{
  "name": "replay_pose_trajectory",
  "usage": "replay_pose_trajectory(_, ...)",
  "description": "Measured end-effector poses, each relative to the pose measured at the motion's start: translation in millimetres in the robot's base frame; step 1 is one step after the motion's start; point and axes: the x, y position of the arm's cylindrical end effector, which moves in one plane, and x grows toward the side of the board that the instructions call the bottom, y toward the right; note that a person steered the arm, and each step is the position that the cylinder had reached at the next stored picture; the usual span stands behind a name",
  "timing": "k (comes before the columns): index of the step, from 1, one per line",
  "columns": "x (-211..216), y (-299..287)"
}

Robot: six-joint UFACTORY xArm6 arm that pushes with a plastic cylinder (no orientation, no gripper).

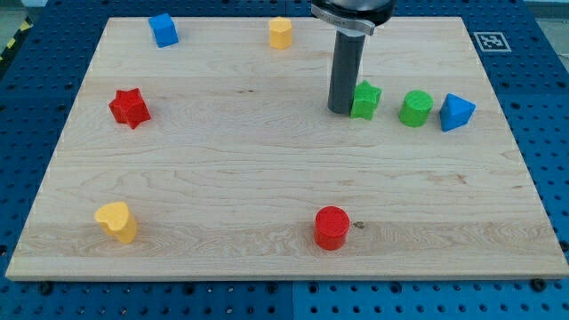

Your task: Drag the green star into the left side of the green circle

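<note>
The green star [365,99] lies on the wooden board at the view's upper right. The green circle [415,108] stands to its right, with a small gap between them. My tip [340,110] rests on the board right against the star's left side. The dark rod rises from there to the view's top edge.
A blue triangle-like block [457,112] sits just right of the green circle. A yellow block [281,32] and a blue block [164,29] are near the top edge. A red star [130,108] is at the left, a yellow heart [117,221] at lower left, a red cylinder [332,228] at bottom centre.
</note>
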Motion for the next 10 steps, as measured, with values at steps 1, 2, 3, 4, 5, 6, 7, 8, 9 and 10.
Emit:
replay_pose_trajectory(1,-5.8,-10.0)
replay_pose_trajectory(2,-6.1,-8.2)
replay_pose_trajectory(3,-6.1,9.6)
replay_pose_trajectory(4,-6.1,9.6)
replay_pose_trajectory(5,-6.1,10.0)
replay_pose_trajectory(6,-6.1,10.0)
replay_pose_trajectory(7,-6.0,10.9)
replay_pose_trajectory(8,-6.0,15.1)
replay_pose_trajectory(9,-3.9,15.2)
replay_pose_trajectory(10,5.4,21.3)
